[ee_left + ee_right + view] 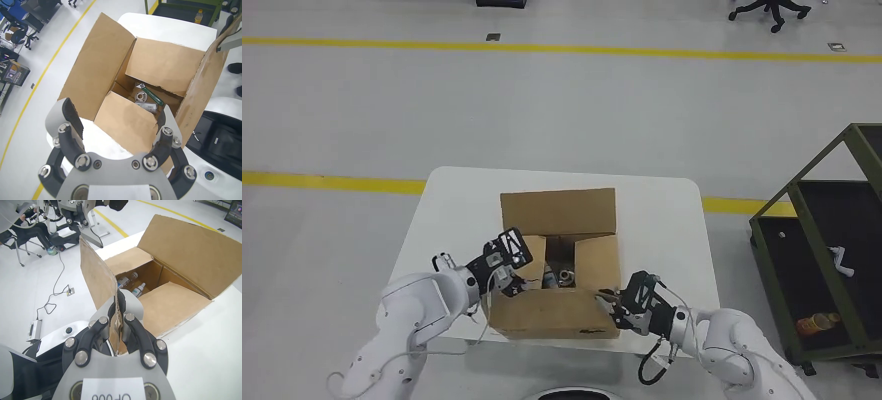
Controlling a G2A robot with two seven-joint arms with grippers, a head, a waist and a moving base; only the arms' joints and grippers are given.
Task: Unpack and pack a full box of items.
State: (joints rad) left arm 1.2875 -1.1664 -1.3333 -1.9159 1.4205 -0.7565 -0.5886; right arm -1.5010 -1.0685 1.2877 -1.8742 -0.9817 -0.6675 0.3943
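Robot's L side: the left tool (116, 108) hangs wide open w/ nothing gripped, its fingers either side of the box's L short flap (124, 119). That flap leans inward over the opening, so the tool looks set to take it and fold it outward.

Centre: the cardboard box (552, 312) sits mid-surface on the white surface (457, 200). Its far long flap (558, 210) is laid back, away from the robot, so that side is already out of the way. Down inside, through the gap betw. the short flaps, lie a green-handled wrench (151, 94), a metal flange (140, 96) and 2 small bottles (139, 290). The contents are in the box, so unpacking looks not yet begun.

R of the gap: the R short flap (162, 62) also tilts inward and covers part of the opening.

Robot's R side: the right tool (117, 301) is closed on the end edge of the near long flap (94, 275), cardboard pinched betw. its pads. It holds that flap upright, prob. so the flap can't drop back over the opening while the L arm deals w/ the short flaps.
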